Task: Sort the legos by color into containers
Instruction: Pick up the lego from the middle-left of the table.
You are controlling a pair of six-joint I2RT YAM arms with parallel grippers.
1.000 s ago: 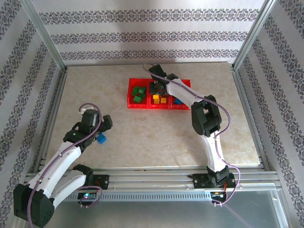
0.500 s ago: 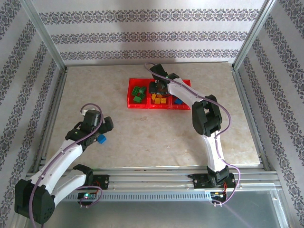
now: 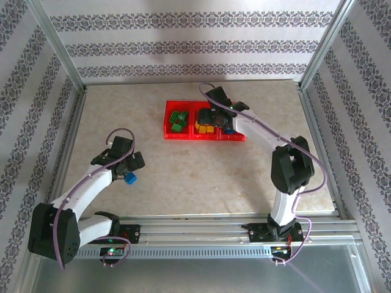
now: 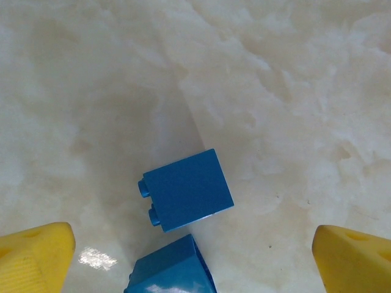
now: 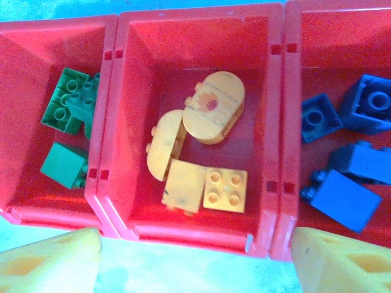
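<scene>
The left claw (image 3: 130,168) is wide open and holds nothing. It hangs over the pale table (image 4: 293,91). A blue brick (image 4: 186,190) lies there on its side. A second blue brick (image 4: 171,268) sits just beside it, between the yellow fingers (image 4: 33,256).

The right claw (image 5: 195,262) is wide open and empty too, above the red tray (image 5: 278,122). The green bricks (image 5: 67,110) are in the tray's left box. The yellow bricks (image 5: 211,113) are in the middle box. The blue bricks (image 5: 345,198) are in the right box.
</scene>
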